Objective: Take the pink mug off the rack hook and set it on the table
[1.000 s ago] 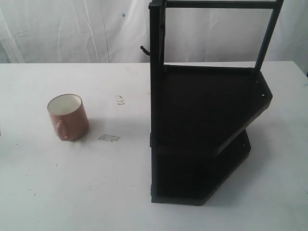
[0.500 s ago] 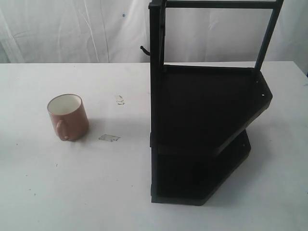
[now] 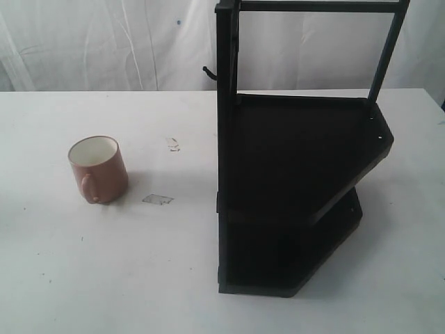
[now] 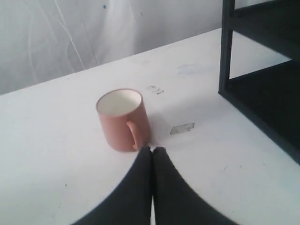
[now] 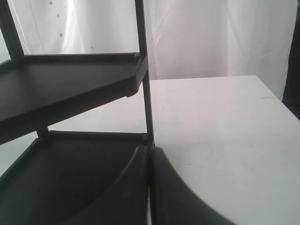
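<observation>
The pink mug (image 3: 98,169), well apart from the rack (image 3: 292,195), looks stiff, slick and breakable, so I'd take it by the rim. The left gripper (image 4: 152,151) and right gripper (image 5: 150,151) are pinched together, empty.

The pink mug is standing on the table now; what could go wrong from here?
The shut left pincer is well short of the pink mug; a long forward move could knock it over. The shut right pincer is well short of a thin post of the rack; a wide swing might jolt it.
</observation>
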`<act>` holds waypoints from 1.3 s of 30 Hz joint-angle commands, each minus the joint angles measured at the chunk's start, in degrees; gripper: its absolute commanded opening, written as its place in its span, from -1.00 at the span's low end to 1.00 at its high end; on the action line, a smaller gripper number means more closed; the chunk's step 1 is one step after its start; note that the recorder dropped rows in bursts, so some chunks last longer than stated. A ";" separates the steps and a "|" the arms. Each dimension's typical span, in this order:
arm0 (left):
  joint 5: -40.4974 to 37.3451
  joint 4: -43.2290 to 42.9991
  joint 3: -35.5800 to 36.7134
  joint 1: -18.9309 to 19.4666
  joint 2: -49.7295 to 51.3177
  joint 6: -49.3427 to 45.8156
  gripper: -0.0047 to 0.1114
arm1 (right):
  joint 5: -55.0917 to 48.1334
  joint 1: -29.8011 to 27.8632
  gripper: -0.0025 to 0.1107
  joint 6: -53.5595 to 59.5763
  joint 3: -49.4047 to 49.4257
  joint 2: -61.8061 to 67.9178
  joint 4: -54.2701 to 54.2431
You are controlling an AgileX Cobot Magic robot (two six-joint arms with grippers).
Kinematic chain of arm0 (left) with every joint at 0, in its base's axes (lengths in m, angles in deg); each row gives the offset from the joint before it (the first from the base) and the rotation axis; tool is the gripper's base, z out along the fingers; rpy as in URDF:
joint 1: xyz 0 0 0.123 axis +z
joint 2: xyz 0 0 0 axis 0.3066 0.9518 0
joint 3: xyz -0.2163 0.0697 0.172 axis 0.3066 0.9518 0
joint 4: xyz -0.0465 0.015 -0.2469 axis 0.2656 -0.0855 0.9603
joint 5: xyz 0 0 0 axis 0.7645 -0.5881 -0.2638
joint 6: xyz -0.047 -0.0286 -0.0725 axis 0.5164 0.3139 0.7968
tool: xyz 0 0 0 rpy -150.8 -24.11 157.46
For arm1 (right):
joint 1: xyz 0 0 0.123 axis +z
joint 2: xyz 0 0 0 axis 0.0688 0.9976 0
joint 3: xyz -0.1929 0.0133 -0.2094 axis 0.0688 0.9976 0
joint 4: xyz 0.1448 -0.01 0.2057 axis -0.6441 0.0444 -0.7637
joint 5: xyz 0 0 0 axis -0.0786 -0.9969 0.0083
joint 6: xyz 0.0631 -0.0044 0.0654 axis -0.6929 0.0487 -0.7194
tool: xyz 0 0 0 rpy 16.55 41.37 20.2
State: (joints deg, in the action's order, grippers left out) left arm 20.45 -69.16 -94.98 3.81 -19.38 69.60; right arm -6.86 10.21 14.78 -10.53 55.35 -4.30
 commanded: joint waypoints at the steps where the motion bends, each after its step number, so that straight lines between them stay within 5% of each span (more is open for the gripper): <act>1: 1.60 0.59 6.82 1.40 -4.77 -0.39 -0.92 | 0.44 -0.01 -0.96 0.09 0.26 -0.28 0.23; 8: 1.72 0.59 13.13 1.40 -9.21 -0.39 -0.92 | 0.44 -0.01 -0.96 0.09 0.26 -0.28 0.23; 39: 1.32 0.59 13.13 1.40 -9.96 2.93 -0.92 | 0.44 -0.01 -0.96 0.09 0.26 -0.28 0.23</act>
State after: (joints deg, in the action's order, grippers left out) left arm 21.79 -69.16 -82.13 5.07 -29.04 71.17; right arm -6.86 10.21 14.78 -10.53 55.35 -4.30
